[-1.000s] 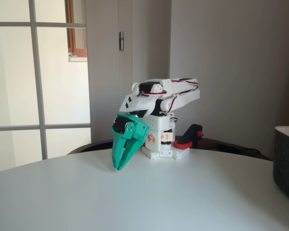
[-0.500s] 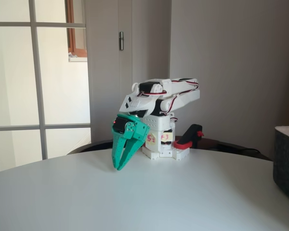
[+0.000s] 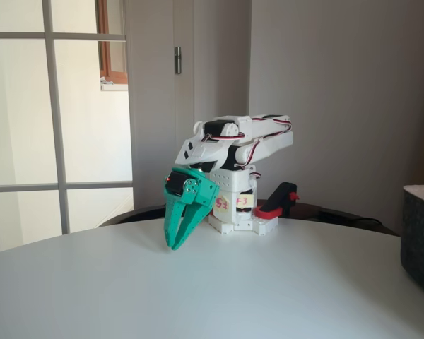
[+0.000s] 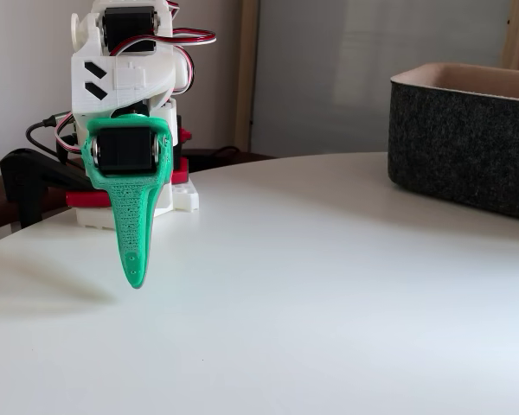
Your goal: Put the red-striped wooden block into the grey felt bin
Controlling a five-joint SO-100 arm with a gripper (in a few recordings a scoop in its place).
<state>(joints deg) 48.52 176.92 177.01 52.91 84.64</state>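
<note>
Nothing looks started: the green gripper (image 3: 173, 244) hangs over the white bench (image 3: 198, 296), fingers (image 4: 135, 259) closed on nothing. The grey felt bin (image 4: 467, 138) waits far right. I can't spot the block.

One fixed view looks level across the round white worktop (image 3: 219, 282) toward the folded white arm (image 3: 237, 141), from some way back. The other sits low and close, facing the green plastic claw (image 4: 135, 277) end-on. Both share the arm and the dark charcoal-grey felt bin (image 4: 467, 138).
</note>
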